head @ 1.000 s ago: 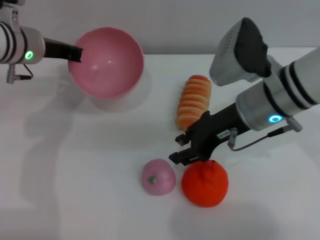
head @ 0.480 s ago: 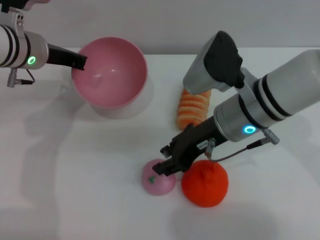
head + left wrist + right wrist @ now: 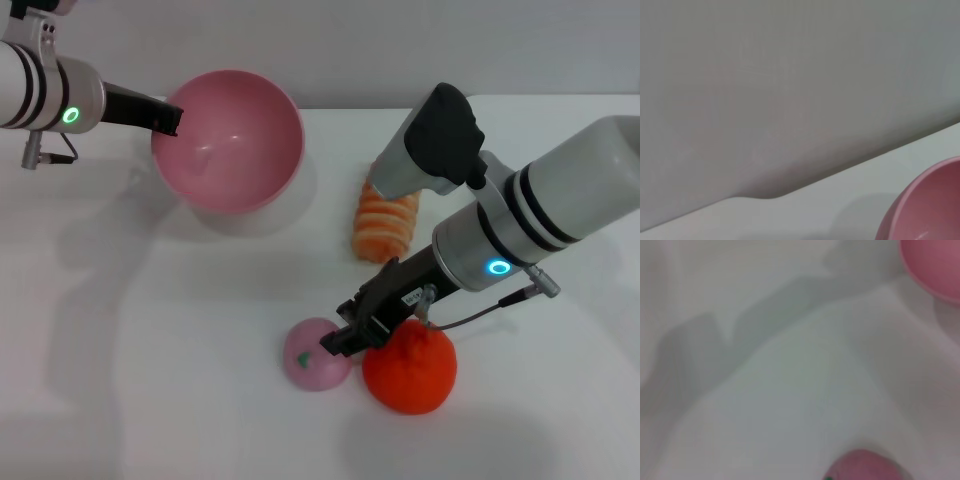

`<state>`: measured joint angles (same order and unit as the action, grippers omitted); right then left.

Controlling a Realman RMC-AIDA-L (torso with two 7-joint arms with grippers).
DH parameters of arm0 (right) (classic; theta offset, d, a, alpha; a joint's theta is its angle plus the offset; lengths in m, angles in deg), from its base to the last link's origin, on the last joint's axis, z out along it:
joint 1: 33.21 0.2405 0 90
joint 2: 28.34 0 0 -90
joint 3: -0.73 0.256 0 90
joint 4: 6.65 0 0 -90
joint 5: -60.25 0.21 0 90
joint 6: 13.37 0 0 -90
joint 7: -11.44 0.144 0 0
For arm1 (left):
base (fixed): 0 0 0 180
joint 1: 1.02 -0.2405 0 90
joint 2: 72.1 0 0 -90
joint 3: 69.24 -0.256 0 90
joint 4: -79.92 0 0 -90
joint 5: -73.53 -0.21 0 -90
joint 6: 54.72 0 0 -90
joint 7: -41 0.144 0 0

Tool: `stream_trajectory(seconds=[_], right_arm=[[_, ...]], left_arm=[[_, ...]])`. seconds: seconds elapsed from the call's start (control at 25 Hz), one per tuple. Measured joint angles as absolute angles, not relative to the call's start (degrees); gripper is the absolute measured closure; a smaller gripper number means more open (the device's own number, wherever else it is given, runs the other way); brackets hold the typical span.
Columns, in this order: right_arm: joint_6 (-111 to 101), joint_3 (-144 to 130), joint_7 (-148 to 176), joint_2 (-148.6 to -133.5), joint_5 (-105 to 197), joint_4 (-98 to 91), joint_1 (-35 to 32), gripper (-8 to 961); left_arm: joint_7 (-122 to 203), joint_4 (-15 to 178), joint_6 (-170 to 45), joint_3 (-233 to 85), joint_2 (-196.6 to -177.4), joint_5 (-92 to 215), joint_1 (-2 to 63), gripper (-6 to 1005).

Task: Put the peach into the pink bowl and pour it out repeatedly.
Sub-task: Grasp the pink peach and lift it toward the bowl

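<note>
The peach (image 3: 312,357), pale pink with a small green mark, lies on the white table near the front; it also shows in the right wrist view (image 3: 863,467). My right gripper (image 3: 342,333) is low at the peach's right upper side, open, its fingertips touching or nearly touching the peach. My left gripper (image 3: 166,119) is shut on the left rim of the pink bowl (image 3: 232,140) and holds it tilted above the table at the back left. The bowl is empty. Its edge also shows in the left wrist view (image 3: 927,205) and in the right wrist view (image 3: 935,265).
A bumpy orange fruit (image 3: 410,368) sits right beside the peach, under my right wrist. A striped orange and cream piece (image 3: 385,222) lies behind them, partly hidden by my right arm. The table's back edge runs just behind the bowl.
My right gripper has moved left and down from above the orange fruit to the peach. My left gripper has carried the bowl slightly right and lower in the view.
</note>
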<state>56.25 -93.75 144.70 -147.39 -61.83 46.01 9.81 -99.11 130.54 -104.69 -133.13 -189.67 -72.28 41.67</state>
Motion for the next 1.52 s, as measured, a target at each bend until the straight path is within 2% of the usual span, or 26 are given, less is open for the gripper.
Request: stream_trajectory(seconds=[0.92, 1.12, 1.52], right_arm=[[52.36, -99.81, 144.75, -147.79, -56.59, 41.78, 12.95, 476], [51.24, -100.96, 144.78, -147.79, -56.55, 42.14, 12.52, 536], [50.46, -101.78, 144.77, -147.68, -56.52, 43.19, 11.88, 736]], left_arm=[[-98.68, 130.64, -104.65, -134.63, -189.62, -72.28, 41.39, 966], [-98.16, 130.64, -104.65, -134.63, -189.61, -72.28, 41.23, 965], [-98.05, 130.68, -104.77, -134.63, -189.60, -72.28, 41.16, 966]])
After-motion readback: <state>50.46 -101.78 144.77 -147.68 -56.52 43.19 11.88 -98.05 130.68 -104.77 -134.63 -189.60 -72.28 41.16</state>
